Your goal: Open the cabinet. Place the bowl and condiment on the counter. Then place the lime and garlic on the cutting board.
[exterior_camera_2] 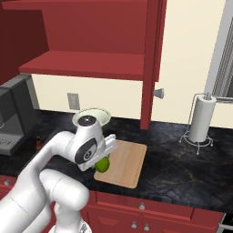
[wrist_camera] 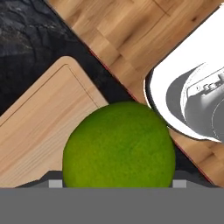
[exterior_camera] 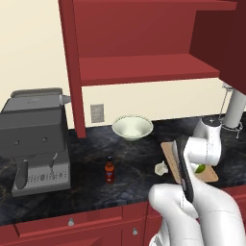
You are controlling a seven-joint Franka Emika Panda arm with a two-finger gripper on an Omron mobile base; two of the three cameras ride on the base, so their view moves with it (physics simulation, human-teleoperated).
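The cabinet (exterior_camera: 144, 67) stands open, its shelves bare. On the counter (exterior_camera: 91, 144) sit the bowl (exterior_camera: 132, 127) near the wall and the condiment (exterior_camera: 110, 169) upright towards the front. The garlic (exterior_camera: 161, 167) lies on the counter just left of the cutting board (exterior_camera_2: 127, 159), touching or nearly touching its edge. My gripper (exterior_camera_2: 103, 157) is shut on the lime (exterior_camera_2: 103, 164), low over the board's front left corner. In the hand view the lime (wrist_camera: 119, 146) sits between my fingertips (wrist_camera: 55, 183), with the cutting board (wrist_camera: 43, 131) beneath it. My own arm hides most of the board in the left base view.
A grey coffee machine (exterior_camera: 38, 139) stands at the counter's left. A paper towel holder (exterior_camera_2: 200, 119) stands at the right near the wall. The open cabinet door (exterior_camera_2: 152, 63) hangs above the board's far side. Red drawers (exterior_camera: 72, 223) run below the counter.
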